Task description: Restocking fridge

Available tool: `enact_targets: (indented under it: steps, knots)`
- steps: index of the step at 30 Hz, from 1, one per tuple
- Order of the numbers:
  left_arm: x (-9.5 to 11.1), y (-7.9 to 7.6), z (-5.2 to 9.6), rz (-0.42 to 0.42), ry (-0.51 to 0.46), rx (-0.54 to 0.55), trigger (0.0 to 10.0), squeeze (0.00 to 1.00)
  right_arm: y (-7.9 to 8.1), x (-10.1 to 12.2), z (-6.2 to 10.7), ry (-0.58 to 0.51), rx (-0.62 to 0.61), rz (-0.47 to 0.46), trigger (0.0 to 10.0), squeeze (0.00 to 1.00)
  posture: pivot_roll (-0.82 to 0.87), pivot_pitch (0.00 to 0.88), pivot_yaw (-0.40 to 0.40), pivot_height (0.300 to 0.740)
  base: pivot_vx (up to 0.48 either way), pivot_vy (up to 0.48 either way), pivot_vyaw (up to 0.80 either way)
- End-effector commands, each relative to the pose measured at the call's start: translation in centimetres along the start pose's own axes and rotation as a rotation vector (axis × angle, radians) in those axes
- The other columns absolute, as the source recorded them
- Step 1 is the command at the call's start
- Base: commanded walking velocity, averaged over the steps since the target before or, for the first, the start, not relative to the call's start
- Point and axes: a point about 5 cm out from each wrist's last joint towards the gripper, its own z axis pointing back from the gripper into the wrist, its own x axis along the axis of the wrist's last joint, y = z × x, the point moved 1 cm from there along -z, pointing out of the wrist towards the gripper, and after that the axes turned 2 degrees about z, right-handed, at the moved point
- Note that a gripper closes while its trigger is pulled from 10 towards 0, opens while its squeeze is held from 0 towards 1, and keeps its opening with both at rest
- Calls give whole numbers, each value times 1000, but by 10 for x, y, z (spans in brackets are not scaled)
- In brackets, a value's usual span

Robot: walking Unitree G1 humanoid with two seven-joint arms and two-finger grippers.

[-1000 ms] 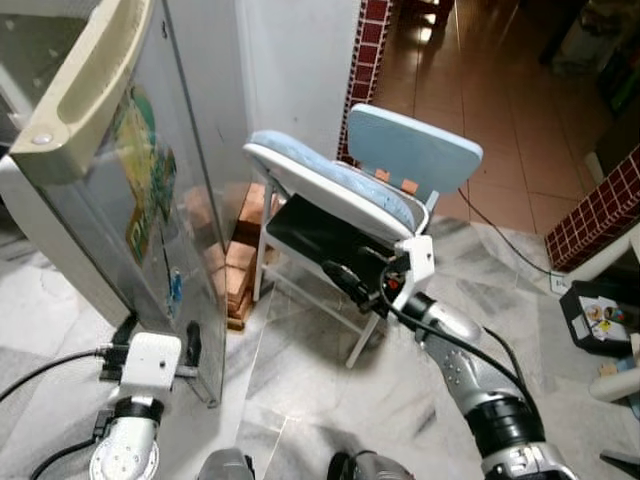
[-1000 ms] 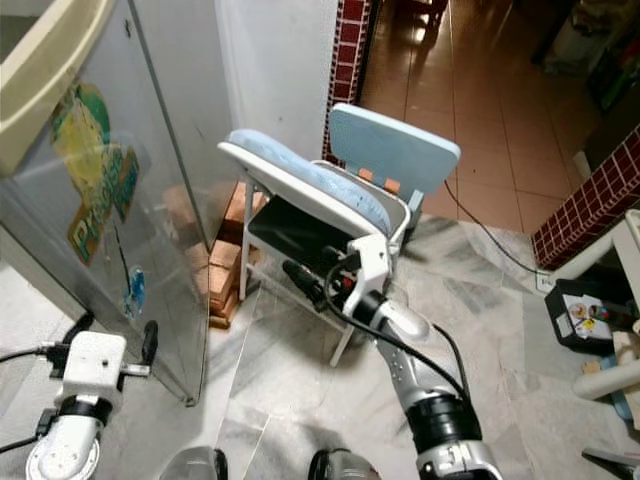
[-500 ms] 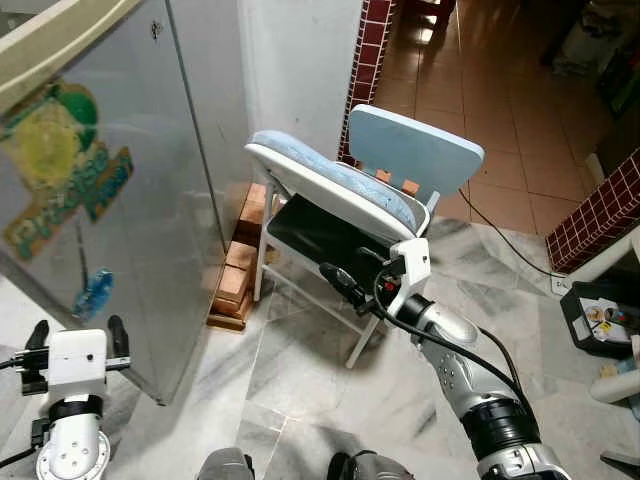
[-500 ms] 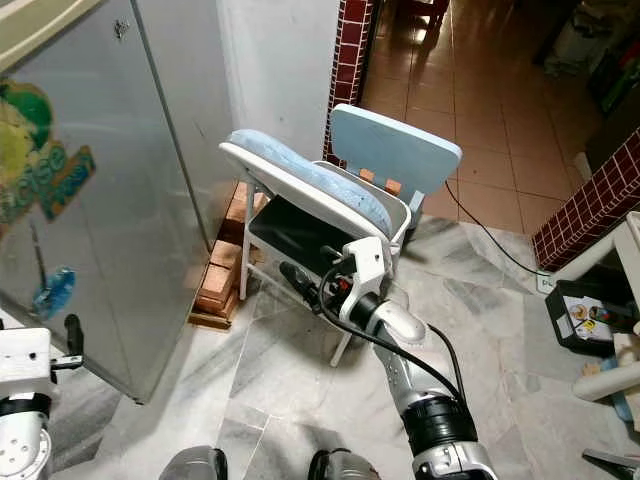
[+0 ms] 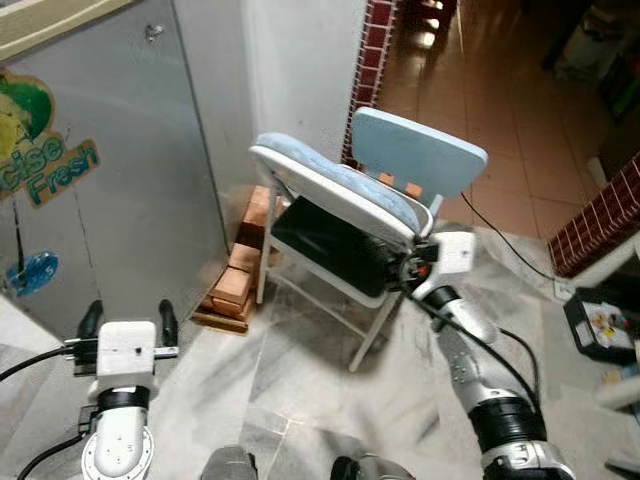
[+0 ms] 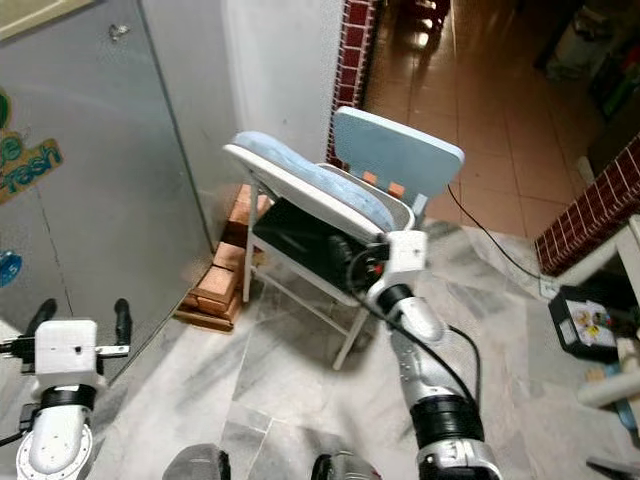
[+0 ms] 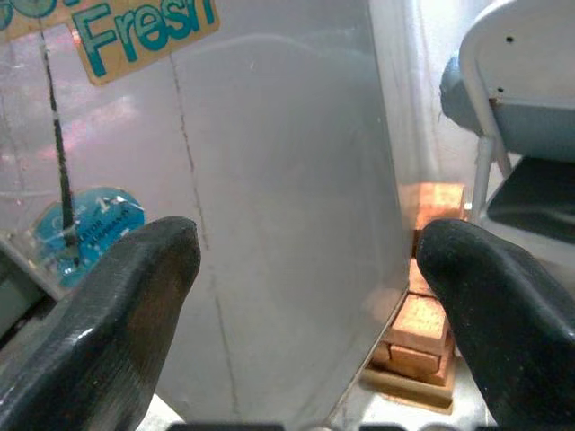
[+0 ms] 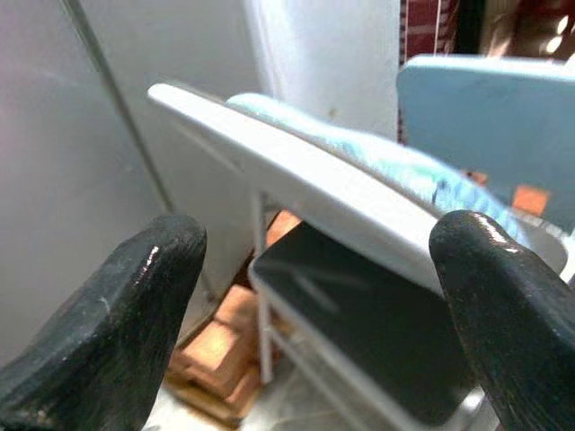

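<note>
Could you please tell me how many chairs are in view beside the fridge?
1: a folding chair with a light blue seat and backrest stands by the white wall, right of the fridge, next to stacked bricks. The right gripper is in front of the chair.

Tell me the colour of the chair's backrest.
Pale blue backrest, clearest in the left eye view.
</note>
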Motion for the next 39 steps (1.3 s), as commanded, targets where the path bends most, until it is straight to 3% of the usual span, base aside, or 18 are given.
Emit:
enact_targets:
  steps: [1,6,9,14,19,21,23,28,29,33,38,39]
  knots:
    - [5,-1,-1,-16,-25,-24,10000,0,8,8,-1,-36,18,24,10000,0,118,97,-71,740,0,480,0]
    - [16,-13,-10,-7,-73,-70,10000,0,7,10,-2,-46,-15,78,10000,0,123,84,-80,740,0,480,0]
    - [28,-21,-15,13,-115,-94,10000,0,-5,16,1,-54,-77,115,10000,0,114,77,-68,740,0,480,0]
    - [20,-23,-8,49,-65,-98,10000,0,-20,11,16,-6,-135,150,10000,0,66,76,-13,740,0,480,0]
    - [11,-18,-3,50,-18,-108,10000,0,-19,23,29,-20,-101,211,10000,0,45,87,19,740,0,480,0]
    - [9,-14,-3,59,-4,-101,10000,0,-12,30,34,-34,-67,238,10000,0,38,87,27,740,0,480,0]
    - [8,-14,-3,71,0,-104,10000,0,-7,27,39,-24,-44,251,10000,0,36,64,36,740,0,480,0]
    - [15,-20,-12,135,-34,-118,10000,0,-23,10,47,31,-158,236,10000,0,63,38,22,740,0,480,0]
    - [18,-21,-15,129,-51,-128,10000,0,-28,8,48,29,-198,234,10000,0,80,4,0,740,0,480,0]
    - [17,-20,-21,113,-65,-137,10000,0,-39,-3,53,50,-325,221,10000,0,66,0,5,740,0,480,0]
    - [12,-23,-20,119,-46,-143,10000,0,-33,-15,57,95,-358,218,10000,0,42,0,20,740,0,480,0]
    - [10,-31,-17,127,-31,-180,10000,0,-27,-16,57,95,-322,262,10000,0,28,0,31,740,0,480,0]
